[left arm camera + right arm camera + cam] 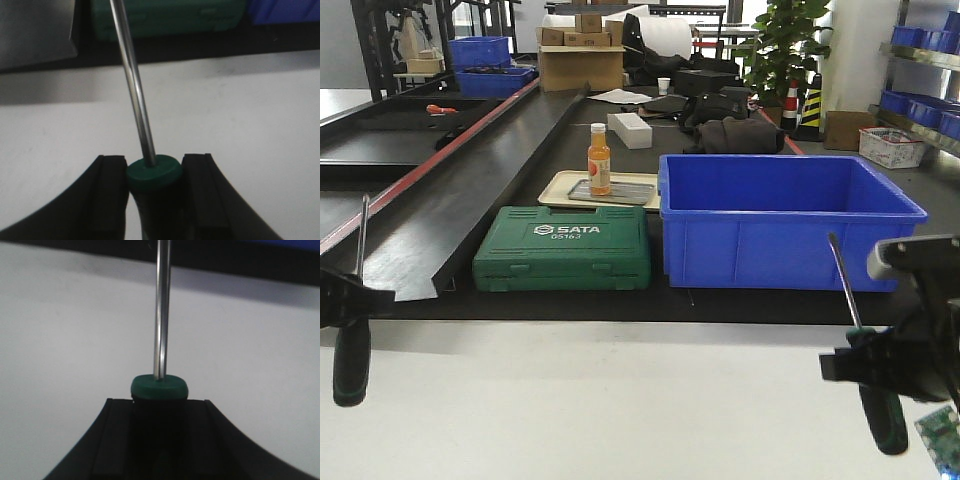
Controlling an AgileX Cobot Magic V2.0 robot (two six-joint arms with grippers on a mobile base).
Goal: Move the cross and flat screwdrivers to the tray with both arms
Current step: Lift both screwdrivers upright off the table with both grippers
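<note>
My left gripper (348, 300) at the far left is shut on a screwdriver (351, 360). Its black-and-green handle hangs down and its steel shaft points up, above the white table (600, 400). In the left wrist view the fingers clamp the handle below its green cap (154, 172). My right gripper (868, 362) at the right is shut on the other screwdriver (882, 410), shaft up and tilted left. In the right wrist view the pads close round its handle under the green cap (159, 387). The wide grey tray is out of view.
Beyond the white table lie a black surface with a deep blue bin (785, 225), a green SATA tool case (563, 248), and a small beige tray (560, 185) holding an orange bottle (599, 160). A black raised rail (490, 160) runs back on the left.
</note>
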